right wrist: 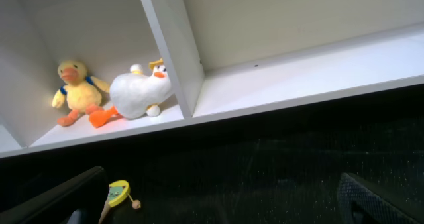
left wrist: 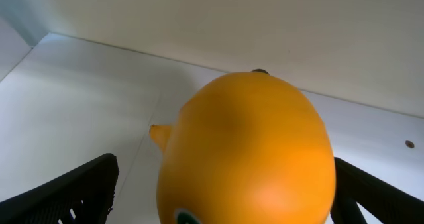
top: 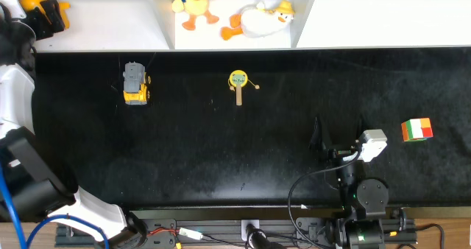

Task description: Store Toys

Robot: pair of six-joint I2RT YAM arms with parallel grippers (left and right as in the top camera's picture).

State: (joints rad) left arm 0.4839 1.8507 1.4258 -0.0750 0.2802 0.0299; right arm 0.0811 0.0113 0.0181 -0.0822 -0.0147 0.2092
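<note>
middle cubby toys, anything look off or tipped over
Slightly: the white plush bird lies on its side in the middle cubby, feet toward the yellow duck, which sits upright beside it. Nothing looks damaged.

Yellow duck (top: 195, 2), white duck (top: 261, 19) inside middle compartment (top: 213, 40).

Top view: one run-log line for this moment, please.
left gripper open around orange toy in left shelf compartment | right gripper open over table | truck, rattle, cube on table

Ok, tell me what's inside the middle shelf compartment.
A yellow plush duck sits upright beside a white plush bird lying on its side. Anything behind or under them is covered.
</note>
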